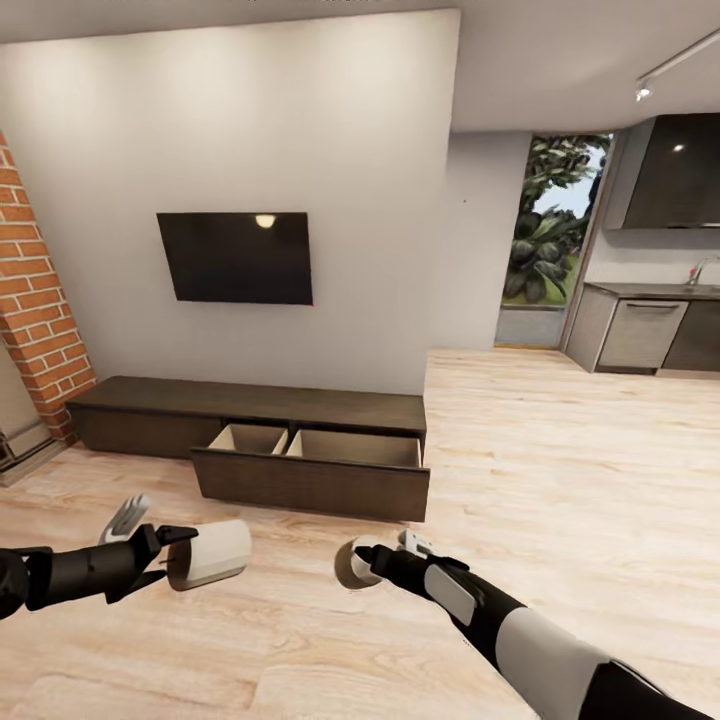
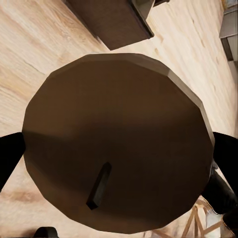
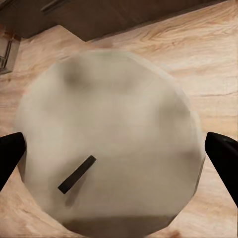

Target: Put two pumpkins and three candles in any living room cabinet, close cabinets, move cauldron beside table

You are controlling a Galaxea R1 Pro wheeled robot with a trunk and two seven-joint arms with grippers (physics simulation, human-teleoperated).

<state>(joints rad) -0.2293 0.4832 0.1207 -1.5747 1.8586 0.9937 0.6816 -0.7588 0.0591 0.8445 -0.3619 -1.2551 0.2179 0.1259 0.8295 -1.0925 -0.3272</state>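
**Q:** What is the big picture here?

**A:** I face the cabinet, a long, low, dark-brown wood unit set against the pale wall under a black screen. Its pull-out drawer stands open, showing two bare, light-lined compartments. I judge it is left that way to take what I carry.

**Q:** And what are you carrying?

**A:** Two candles, one per arm. My left tool is clenched on the left candle, a stubby pale cylinder held sideways above the plank floor. My right tool is clamped on the right candle, flat top towards my wrist. Both hang short of the cabinet, well clear of it.

**Q:** Anything up close?

**A:** From each wrist, the flat faceted top sits between my dark fingers, with a small dark wick lying off-centre. The surfaces look smooth and matte.
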